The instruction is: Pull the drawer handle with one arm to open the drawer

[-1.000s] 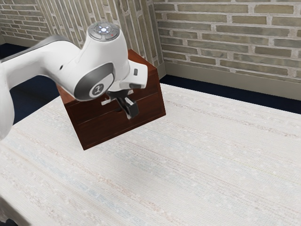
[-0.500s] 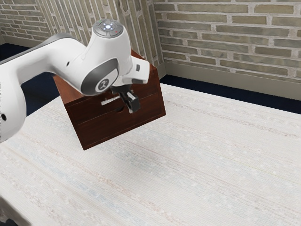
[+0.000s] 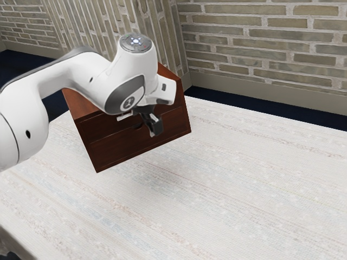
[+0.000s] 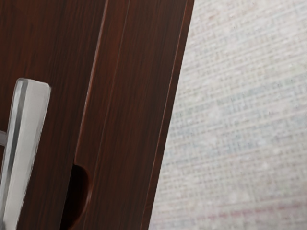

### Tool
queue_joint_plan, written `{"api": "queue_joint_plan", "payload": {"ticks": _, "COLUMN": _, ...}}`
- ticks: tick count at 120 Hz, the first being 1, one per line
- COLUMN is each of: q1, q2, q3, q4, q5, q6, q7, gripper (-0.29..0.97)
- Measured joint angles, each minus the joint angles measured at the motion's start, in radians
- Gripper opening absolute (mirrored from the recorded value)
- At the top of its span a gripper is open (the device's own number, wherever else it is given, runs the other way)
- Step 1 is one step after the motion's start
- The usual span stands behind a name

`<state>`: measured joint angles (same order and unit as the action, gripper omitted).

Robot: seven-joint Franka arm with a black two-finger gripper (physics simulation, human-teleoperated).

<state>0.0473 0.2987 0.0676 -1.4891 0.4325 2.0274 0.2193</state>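
A dark wooden cabinet (image 3: 130,138) stands at the table's back left in the exterior view. Its upper drawer front (image 3: 103,125) looks flush with the body and carries a silvery bar handle (image 3: 126,116). My black gripper (image 3: 156,127) hangs right in front of that drawer front, just off the handle's end toward the exterior view's right. In the wrist view the handle (image 4: 21,153) lies off to one side of the hand, in front of the dark wood (image 4: 129,96), with a rounded notch (image 4: 79,191) in the wood beside it. Nothing is held.
The pale woven tabletop (image 3: 233,179) spreads wide in front of the cabinet and toward the exterior view's right. A brick wall (image 3: 260,38) runs behind the table. My white arm (image 3: 65,92) covers the cabinet's upper left part.
My arm's wrist has swung slightly down and toward the exterior view's right. The gripper has stayed in front of the drawer, shifting only slightly toward the same side. The cabinet has not moved.
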Motion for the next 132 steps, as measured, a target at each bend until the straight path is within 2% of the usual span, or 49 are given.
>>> {"api": "queue_joint_plan", "payload": {"ticks": 21, "q1": -0.001, "q2": 0.019, "q3": 0.007, "q4": 0.055, "q5": 0.000, "q6": -0.004, "q7": 0.012, "gripper": 0.66}}
{"api": "queue_joint_plan", "payload": {"ticks": 80, "q1": -0.002, "q2": 0.056, "q3": 0.014, "q4": 0.057, "q5": -0.005, "q6": -0.002, "q7": 0.031, "gripper": 0.68}}
{"api": "queue_joint_plan", "payload": {"ticks": 113, "q1": -0.015, "q2": 0.033, "q3": 0.011, "q4": 0.035, "q5": -0.009, "q6": -0.008, "q7": 0.035, "gripper": 0.65}}
{"api": "queue_joint_plan", "payload": {"ticks": 132, "q1": -0.028, "q2": -0.003, "q3": 0.007, "q4": -0.013, "q5": -0.010, "q6": -0.009, "q7": 0.033, "gripper": 0.68}}
